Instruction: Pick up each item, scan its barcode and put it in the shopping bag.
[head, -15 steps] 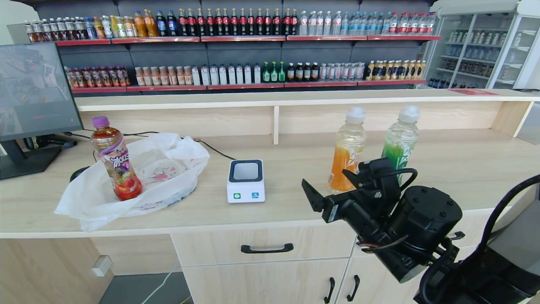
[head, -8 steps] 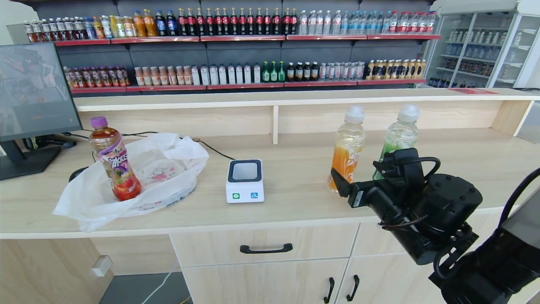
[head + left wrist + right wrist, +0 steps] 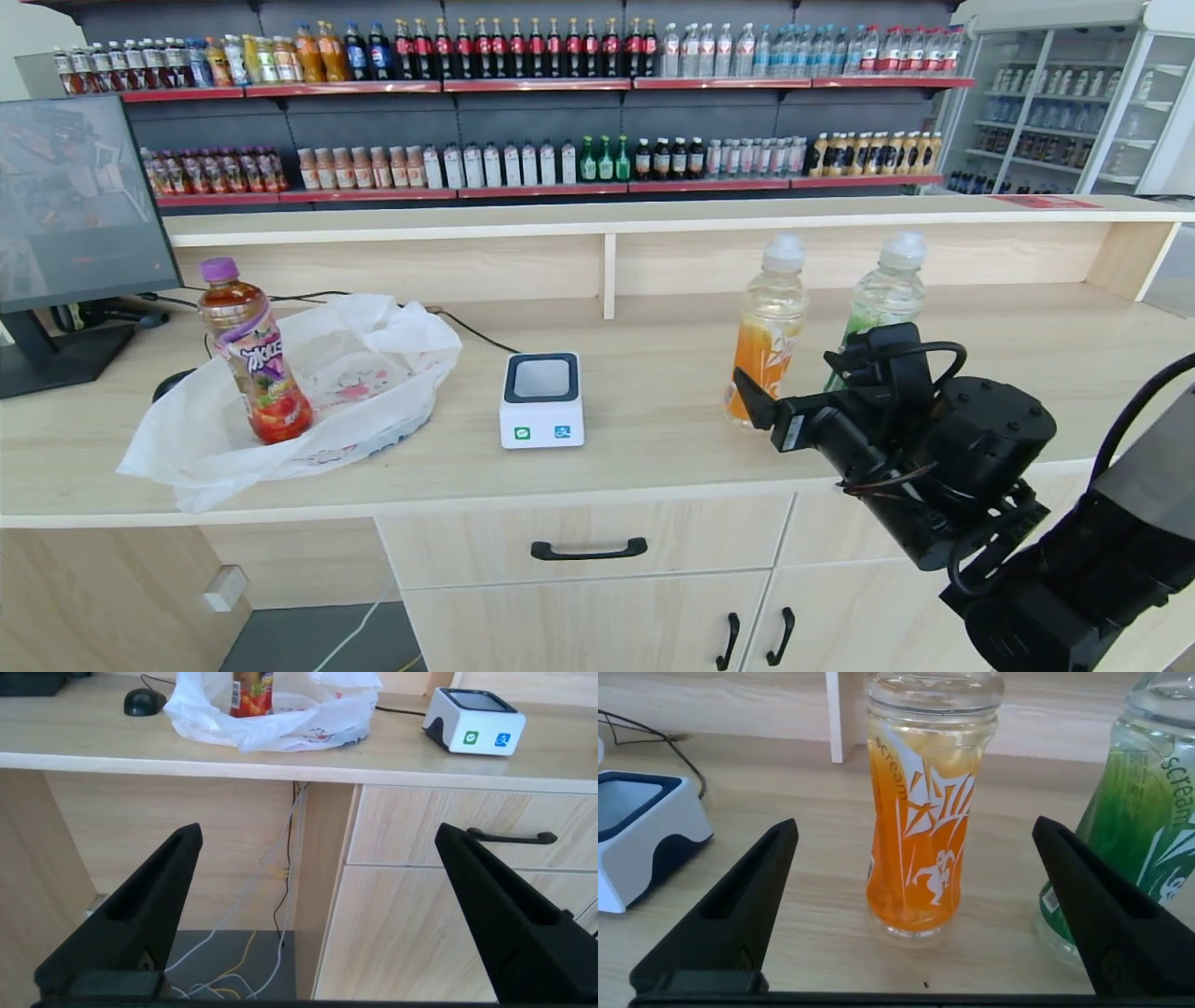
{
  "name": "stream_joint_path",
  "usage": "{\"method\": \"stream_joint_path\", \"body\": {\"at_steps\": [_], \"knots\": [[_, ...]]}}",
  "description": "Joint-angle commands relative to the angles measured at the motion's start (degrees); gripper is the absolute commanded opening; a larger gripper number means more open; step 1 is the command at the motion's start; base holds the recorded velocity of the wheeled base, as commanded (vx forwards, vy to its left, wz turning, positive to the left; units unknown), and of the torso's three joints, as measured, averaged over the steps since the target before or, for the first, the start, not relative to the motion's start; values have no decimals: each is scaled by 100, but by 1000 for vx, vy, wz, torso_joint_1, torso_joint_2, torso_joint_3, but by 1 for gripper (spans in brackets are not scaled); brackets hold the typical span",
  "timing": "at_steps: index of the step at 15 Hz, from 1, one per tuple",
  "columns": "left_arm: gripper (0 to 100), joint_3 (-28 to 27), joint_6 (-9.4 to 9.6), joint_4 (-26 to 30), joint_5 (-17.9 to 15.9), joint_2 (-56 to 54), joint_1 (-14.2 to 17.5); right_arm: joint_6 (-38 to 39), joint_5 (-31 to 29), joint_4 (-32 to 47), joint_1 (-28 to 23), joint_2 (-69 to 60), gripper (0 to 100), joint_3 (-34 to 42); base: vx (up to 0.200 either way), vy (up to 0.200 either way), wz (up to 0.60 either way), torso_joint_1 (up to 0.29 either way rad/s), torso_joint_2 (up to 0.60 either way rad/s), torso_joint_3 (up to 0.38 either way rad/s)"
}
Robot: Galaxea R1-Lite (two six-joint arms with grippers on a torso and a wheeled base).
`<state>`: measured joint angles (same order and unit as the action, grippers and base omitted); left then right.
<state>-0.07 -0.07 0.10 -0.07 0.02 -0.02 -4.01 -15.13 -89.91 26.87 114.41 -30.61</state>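
An orange drink bottle and a green drink bottle stand upright, side by side, on the right of the wooden counter. My right gripper is open just in front of the orange bottle, which sits between the fingers' lines without touching them. A red tea bottle with a purple cap stands in the white shopping bag on the left. The white barcode scanner sits mid-counter. My left gripper is open at about counter height, facing the cabinet front.
A monitor and a black mouse are at the counter's far left, with cables behind the bag. A raised ledge runs along the back. Drawers with black handles lie under the counter.
My right gripper has swung to the right and forward, from left of the orange bottle to directly in front of it. The bottles, bag and scanner stayed put.
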Motion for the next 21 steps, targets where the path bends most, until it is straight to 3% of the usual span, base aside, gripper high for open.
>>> {"method": "stream_joint_path", "body": {"at_steps": [1,13,21], "knots": [[100,-1,-1,-1,-1,-2,11,120,-8,-9,-6,169,100,-208,0,0,0,0,0,0],[100,-1,7,-1,-1,-2,2,366,36,-9,-103,987,100,-1123,0,0,0,0,0,0],[100,7,-1,-1,-1,-2,2,287,739,-9,-393,1303,100,-1729,0,0,0,0,0,0]]}}
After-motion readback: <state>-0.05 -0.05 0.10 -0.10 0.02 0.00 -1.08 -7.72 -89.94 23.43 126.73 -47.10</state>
